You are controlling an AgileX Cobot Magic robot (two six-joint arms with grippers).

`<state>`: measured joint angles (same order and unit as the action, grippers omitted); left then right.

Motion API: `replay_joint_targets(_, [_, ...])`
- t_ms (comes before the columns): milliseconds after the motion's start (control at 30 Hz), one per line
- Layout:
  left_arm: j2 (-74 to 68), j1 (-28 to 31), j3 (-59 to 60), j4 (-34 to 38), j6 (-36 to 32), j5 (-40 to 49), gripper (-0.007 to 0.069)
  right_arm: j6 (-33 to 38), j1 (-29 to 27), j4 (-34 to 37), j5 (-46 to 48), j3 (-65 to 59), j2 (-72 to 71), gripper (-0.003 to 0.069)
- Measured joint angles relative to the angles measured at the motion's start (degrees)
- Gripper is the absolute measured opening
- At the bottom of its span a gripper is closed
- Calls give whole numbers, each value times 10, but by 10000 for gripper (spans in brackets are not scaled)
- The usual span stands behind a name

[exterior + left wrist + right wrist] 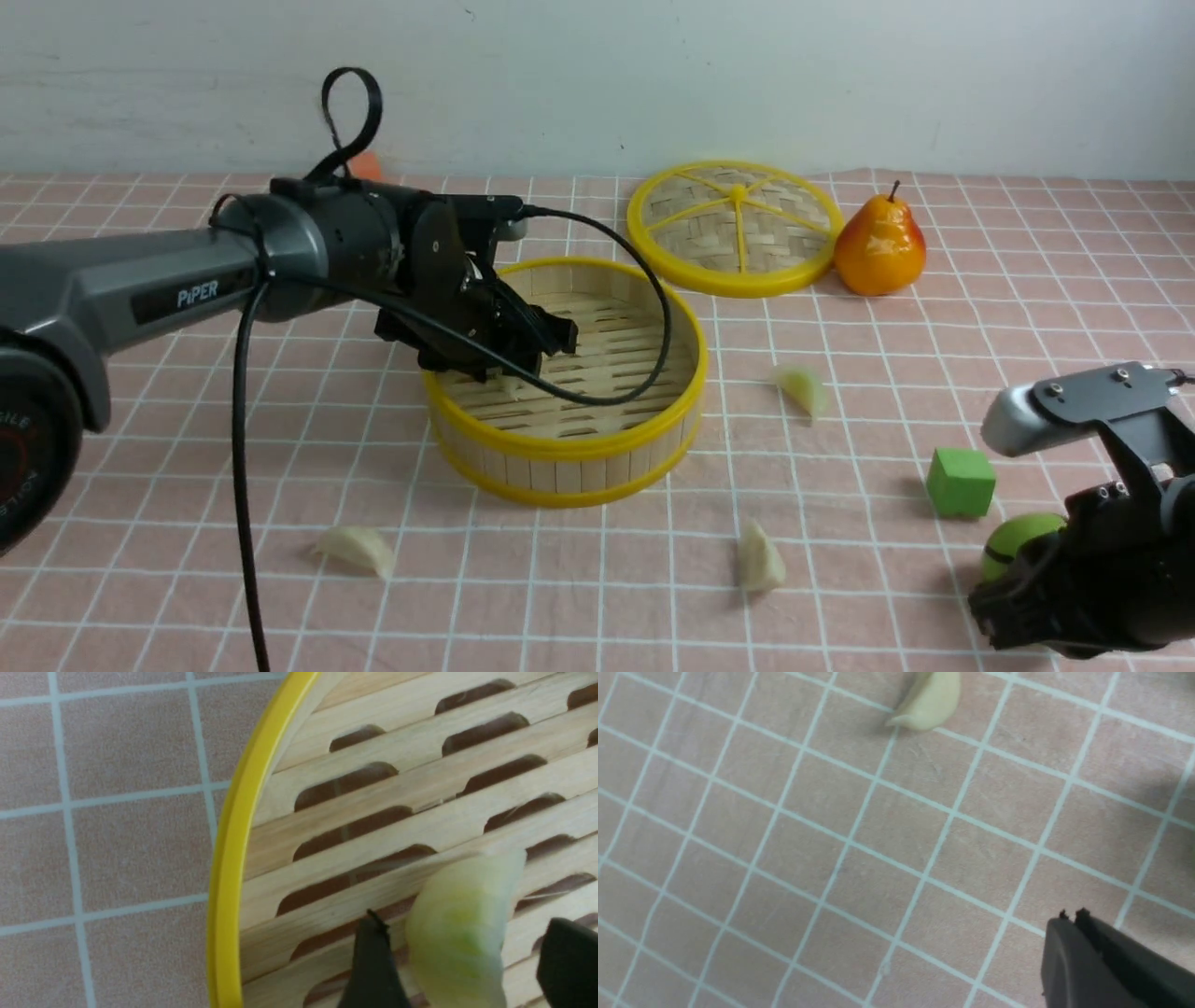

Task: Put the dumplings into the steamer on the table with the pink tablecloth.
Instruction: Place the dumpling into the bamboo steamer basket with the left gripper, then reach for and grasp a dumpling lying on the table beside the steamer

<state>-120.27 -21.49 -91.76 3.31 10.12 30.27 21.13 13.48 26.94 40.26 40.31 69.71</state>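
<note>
- As I judge it, the step in hand is the release of one dumpling. The left end effector (pixel 534 347) hangs over the left part of the steamer (pixel 569 450), inside its yellow rim.
- In the left wrist view its fingers (pixel 376 966) stand apart. The pale green dumpling (pixel 460 933) shows between them, blurred, over the slatted floor. A gap is visible on one side of it, so this end effector is open and grips nothing. I cannot tell whether the dumpling already lies on the slats.
- Three more dumplings lie on the pink tablecloth (pixel 840 597) of the table (pixel 1027 308): the near-left dumpling (pixel 357 549), the near-middle dumpling (pixel 761 557), and the greenish dumpling (pixel 803 389) to the right of the steamer.
- The right end effector (pixel 1071 918) is closed and empty, low over the cloth. A cream dumpling (pixel 929 702) lies apart from it.
- The next move probably calls for lifting the left arm clear of the rim without catching the wall. After that, open jaws should come down over one dumpling on the cloth. The pieces are small and glossy, so a grip across the narrow side seems safer.
</note>
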Motion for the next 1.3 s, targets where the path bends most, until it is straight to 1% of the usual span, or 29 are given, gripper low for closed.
replay_joint_targets(33, [0,0,-1,0,1,3,469,5,0,3,5,2,2,17])
replay_joint_targets(67, [9,-1,-13,0,7,31,495,14,0,13,21,13,12,29])
replay_joint_targets(100, [20,-3,-27,0,14,60,503,22,0,17,35,28,28,45])
replay_joint_targets(133, [23,-3,-27,-1,16,65,503,22,0,17,35,31,28,48])
replay_joint_targets(167, [34,-3,-38,-1,18,85,503,23,0,19,41,46,42,64])
replay_joint_targets(200, [58,-5,-52,-5,22,120,496,24,0,19,47,81,66,108])
replay_joint_targets(333, [168,-5,-65,-19,31,205,437,25,0,5,51,207,168,281])
replay_joint_targets(433, [236,-5,-45,-24,31,247,388,24,0,-24,51,300,254,385])
replay_joint_targets(467, [241,-5,-45,-25,31,250,384,24,0,-24,51,307,254,390])
replay_joint_targets(500, [275,-5,-16,-29,31,271,356,15,0,-53,51,364,304,421])
replay_joint_targets(533, [279,-5,-6,-30,31,272,353,14,0,-57,51,364,309,421])
replay_joint_targets(567, [307,-5,33,-33,31,284,328,1,0,-82,51,410,345,430])
replay_joint_targets(700, [384,-5,151,-25,43,268,265,-25,0,-131,43,502,437,435])
replay_joint_targets(833, [465,-5,262,-1,46,220,223,-28,0,-150,20,565,522,427])
replay_joint_targets(867, [468,-5,266,-1,46,220,223,-28,0,-151,19,567,525,427])
replay_joint_targets(933, [502,-5,305,0,46,220,216,-30,0,-154,1,586,566,388])
replay_joint_targets(967, [503,-5,309,0,46,221,216,-30,0,-154,-1,588,570,385])
replay_joint_targets(1000, [508,-5,316,-2,47,226,216,-30,0,-154,-4,591,581,359])
replay_joint_targets(1033, [514,-5,324,-6,48,236,216,-30,0,-155,-8,595,587,300])
replay_joint_targets(1067, [515,-5,325,-7,48,238,216,-30,0,-155,-8,596,587,291])
replay_joint_targets(1100, [517,-5,328,-12,51,246,216,-32,0,-157,-6,599,589,223])
replay_joint_targets(1133, [517,-5,328,-16,56,248,216,-33,0,-157,-2,600,589,193])
replay_joint_targets(1200, [517,-5,331,-24,71,246,216,-40,0,-154,16,607,587,197])
replay_joint_targets(1267, [517,-5,340,-33,95,222,216,-50,1,-137,58,618,576,200])
replay_joint_targets(1300, [517,-5,341,-33,97,218,216,-51,1,-135,61,620,575,200])
